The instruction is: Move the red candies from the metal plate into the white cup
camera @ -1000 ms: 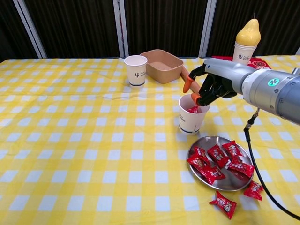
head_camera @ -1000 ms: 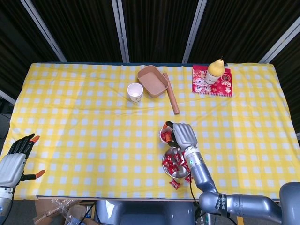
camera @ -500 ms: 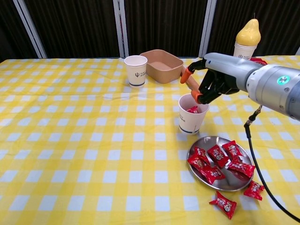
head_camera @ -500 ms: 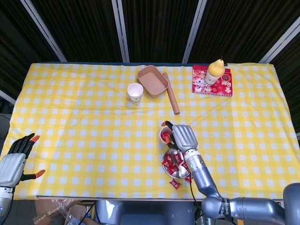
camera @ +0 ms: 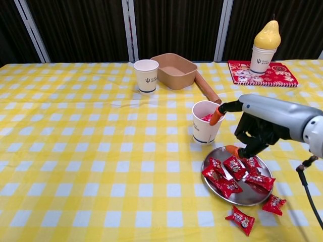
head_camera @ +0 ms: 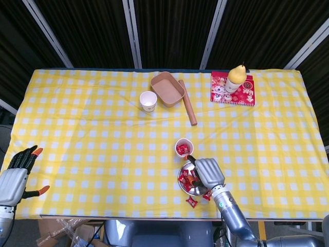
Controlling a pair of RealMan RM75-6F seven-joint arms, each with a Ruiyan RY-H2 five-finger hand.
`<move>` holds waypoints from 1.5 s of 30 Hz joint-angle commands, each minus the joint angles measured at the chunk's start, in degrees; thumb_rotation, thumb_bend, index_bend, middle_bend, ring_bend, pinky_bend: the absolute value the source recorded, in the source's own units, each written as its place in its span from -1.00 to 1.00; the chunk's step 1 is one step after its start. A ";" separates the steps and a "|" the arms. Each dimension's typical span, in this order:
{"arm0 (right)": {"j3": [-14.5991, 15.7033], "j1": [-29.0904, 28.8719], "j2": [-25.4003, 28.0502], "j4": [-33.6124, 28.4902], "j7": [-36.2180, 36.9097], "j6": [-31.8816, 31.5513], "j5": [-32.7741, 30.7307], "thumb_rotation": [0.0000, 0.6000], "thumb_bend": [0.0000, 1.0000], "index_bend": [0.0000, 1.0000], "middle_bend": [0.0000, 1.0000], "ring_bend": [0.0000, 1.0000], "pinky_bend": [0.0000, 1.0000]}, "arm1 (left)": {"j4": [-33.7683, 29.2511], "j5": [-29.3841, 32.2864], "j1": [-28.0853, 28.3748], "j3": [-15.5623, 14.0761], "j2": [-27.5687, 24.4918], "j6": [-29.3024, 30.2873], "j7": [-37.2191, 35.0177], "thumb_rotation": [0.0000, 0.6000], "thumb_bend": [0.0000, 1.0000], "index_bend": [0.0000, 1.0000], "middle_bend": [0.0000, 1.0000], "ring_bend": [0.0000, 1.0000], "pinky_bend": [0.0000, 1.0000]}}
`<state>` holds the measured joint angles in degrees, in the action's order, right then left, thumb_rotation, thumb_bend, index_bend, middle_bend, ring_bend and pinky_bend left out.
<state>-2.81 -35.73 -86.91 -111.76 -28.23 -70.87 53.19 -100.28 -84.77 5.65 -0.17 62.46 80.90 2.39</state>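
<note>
Hovering fingers [camera: 233, 149] just above plated red candies [camera: 233, 174]

A yellow-and-white checked cloth [camera: 75, 151] covers the worktop, and on it the silver metal plate [camera: 241, 194] carries glossy red candies [camera: 233, 167] with white markings, while two more red candies [camera: 239, 219] lie on the checks. The white cup [camera: 205, 122] bears a small dark logo and shows red inside, and the right hand [camera: 255, 132] is grey with orange fingertips [camera: 216, 116]. Farther back stand a second white cup [camera: 146, 75], a tan tray [camera: 174, 70], a brown roller [camera: 207, 87], and a yellow pear-shaped top [camera: 266, 35] above a red patterned book [camera: 262, 74].
</note>
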 commanded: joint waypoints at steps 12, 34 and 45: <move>3.91 3.41 -5.08 5.40 -1.49 -0.50 3.18 1.00 -0.36 -0.45 0.79 1.00 0.97 | 0.73 -0.97 -0.29 0.10 0.41 1.04 -1.07 1.00 -1.00 -1.00 -1.00 -1.00 -1.00; 2.11 5.13 -7.08 11.92 0.15 3.76 2.16 1.00 -0.38 -0.45 0.79 1.00 0.97 | 0.84 -0.80 -0.30 0.18 0.48 0.92 -1.09 1.00 -1.00 -1.00 -1.00 -1.00 -1.00; 1.31 5.52 -7.82 13.26 0.87 5.37 1.80 1.00 -0.38 -0.45 0.79 1.00 0.97 | 0.83 -0.82 -0.37 0.22 0.51 1.06 -1.06 1.00 -1.00 -1.00 -1.00 -1.00 -1.00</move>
<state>-1.42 -30.27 -94.66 -98.65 -27.43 -65.66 55.16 -99.46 -85.59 5.29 0.05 62.98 81.95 1.34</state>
